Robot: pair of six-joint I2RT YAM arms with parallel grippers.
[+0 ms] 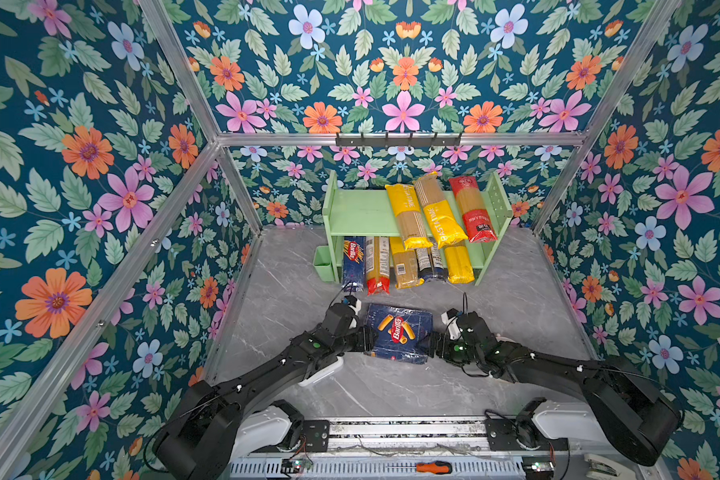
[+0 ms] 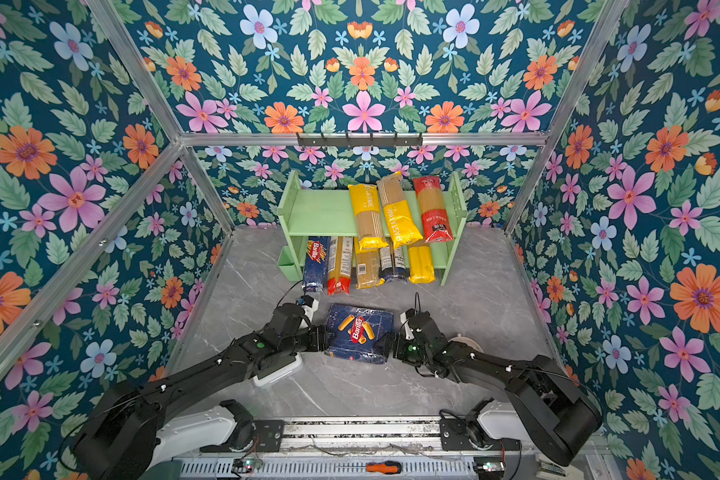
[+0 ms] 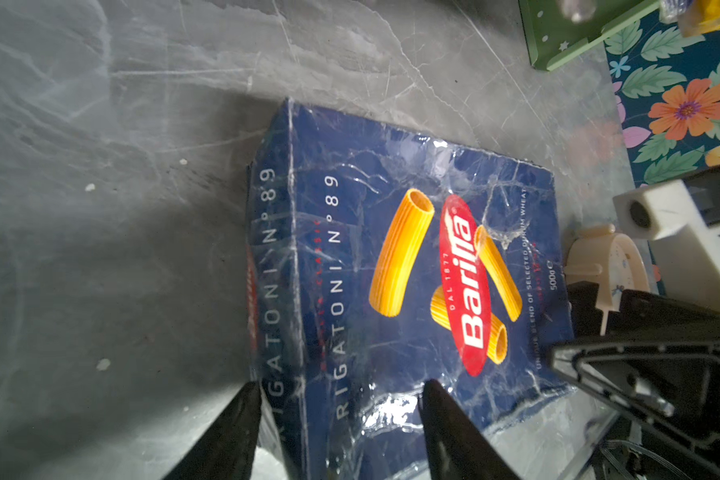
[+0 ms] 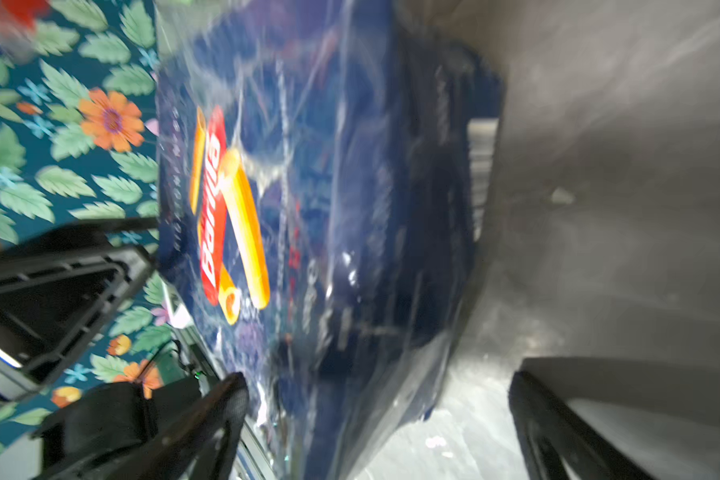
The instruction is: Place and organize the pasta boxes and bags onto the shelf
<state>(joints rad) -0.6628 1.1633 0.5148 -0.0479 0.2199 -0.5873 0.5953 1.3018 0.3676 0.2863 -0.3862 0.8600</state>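
A wide flat dark blue Barilla pasta box (image 1: 398, 332) (image 2: 358, 332) (image 3: 412, 270) (image 4: 329, 208) picturing tube pasta lies on the grey table, in front of the shelf (image 1: 358, 212) (image 2: 321, 212). My left gripper (image 1: 366, 340) (image 3: 339, 388) is open, its fingers astride the box's left edge. At the box's right end my right gripper (image 1: 431, 345) (image 4: 377, 378) is wide open, with a gap beside the box. Three bags (image 1: 437, 212) lie on the upper tier. On the lower tier lie the narrow Barilla box (image 1: 353, 262) and several bags (image 1: 404, 266).
A small green cup (image 1: 324, 264) hangs on the shelf's left panel. A black hook rail (image 1: 398, 140) runs along the back wall above. A cream alarm clock (image 3: 607, 266) stands behind my right arm. An orange-handled screwdriver (image 1: 433, 467) lies on the front rail.
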